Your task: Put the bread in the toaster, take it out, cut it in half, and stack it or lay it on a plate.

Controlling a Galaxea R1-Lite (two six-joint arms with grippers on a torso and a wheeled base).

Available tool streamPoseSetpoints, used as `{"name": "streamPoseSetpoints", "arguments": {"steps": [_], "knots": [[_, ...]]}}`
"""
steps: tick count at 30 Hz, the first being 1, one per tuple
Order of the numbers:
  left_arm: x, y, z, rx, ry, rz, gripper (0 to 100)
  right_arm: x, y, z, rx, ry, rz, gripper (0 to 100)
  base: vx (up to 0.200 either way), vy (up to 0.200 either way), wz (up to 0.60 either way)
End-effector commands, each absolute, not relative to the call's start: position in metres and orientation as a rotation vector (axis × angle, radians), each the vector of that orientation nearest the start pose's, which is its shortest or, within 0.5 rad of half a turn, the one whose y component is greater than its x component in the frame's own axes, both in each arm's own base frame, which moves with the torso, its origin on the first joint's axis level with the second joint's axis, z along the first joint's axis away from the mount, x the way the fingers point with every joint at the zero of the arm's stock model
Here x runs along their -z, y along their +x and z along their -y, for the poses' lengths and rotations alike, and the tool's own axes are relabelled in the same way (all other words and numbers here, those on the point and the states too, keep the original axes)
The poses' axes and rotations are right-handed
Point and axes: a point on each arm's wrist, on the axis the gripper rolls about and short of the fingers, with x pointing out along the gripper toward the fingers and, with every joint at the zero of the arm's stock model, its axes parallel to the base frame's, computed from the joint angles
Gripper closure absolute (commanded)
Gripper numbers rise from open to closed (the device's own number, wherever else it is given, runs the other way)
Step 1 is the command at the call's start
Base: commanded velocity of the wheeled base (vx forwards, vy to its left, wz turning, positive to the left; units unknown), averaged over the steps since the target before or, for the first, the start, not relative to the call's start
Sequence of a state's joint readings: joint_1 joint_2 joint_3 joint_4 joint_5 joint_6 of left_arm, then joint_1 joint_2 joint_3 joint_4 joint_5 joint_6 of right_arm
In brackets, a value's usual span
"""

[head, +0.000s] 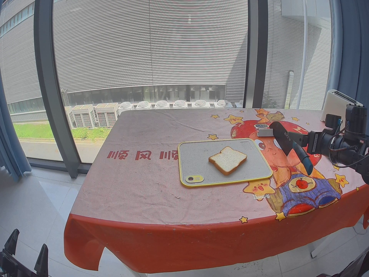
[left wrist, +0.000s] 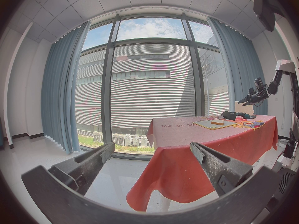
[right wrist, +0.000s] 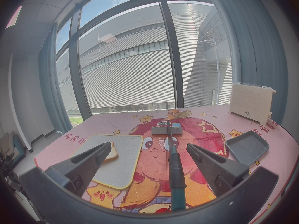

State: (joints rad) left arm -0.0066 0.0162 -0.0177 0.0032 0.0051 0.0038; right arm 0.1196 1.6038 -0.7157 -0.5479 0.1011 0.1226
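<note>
Knife (right wrist: 176, 171), blade apparently in holder (right wrist: 166, 130), between right claw (right wrist: 148, 147) and bread (head: 227, 160).

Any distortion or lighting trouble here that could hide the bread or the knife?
Head view: even daylight, bread and knife well lit, window frames bowed. Left wrist view: strong fisheye, dark corners, ripple bands across the building. Right wrist view: fisheye curve; an end effector finger covers part of the bread.

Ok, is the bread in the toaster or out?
Out. The bread lies flat on the board, apart from the toaster.
</note>
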Motion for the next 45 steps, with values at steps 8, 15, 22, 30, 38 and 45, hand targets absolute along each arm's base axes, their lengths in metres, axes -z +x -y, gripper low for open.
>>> {"name": "streamPoseSetpoints", "arguments": {"steps": [8,15,22,30,38,45], "knots": [[-0.076,-0.023,0.000,0.000,0.003,-0.002,0,-0.172,0.272,-0.034,-0.190,0.115,-0.397,0,0.000,-0.200,0.00],[-0.076,-0.023,0.000,0.002,0.002,-0.002,0,-0.163,0.275,-0.036,-0.194,0.108,-0.446,0,0.000,-0.114,0.00],[-0.076,-0.023,0.000,0.006,0.003,-0.002,0,-0.157,0.278,-0.045,-0.224,0.108,-0.470,0,0.000,0.000,0.00],[-0.076,-0.023,0.000,0.006,0.003,-0.002,0,-0.148,0.274,-0.071,-0.295,0.086,-0.499,0,0.000,0.000,0.00],[-0.076,-0.023,0.000,0.006,0.003,-0.002,0,-0.140,0.285,-0.080,-0.196,0.059,-0.484,0,0.000,0.000,0.00],[-0.076,-0.023,0.000,0.005,0.003,-0.002,0,-0.137,0.289,-0.085,-0.198,0.089,-0.487,0,0.000,0.000,0.00]]}}
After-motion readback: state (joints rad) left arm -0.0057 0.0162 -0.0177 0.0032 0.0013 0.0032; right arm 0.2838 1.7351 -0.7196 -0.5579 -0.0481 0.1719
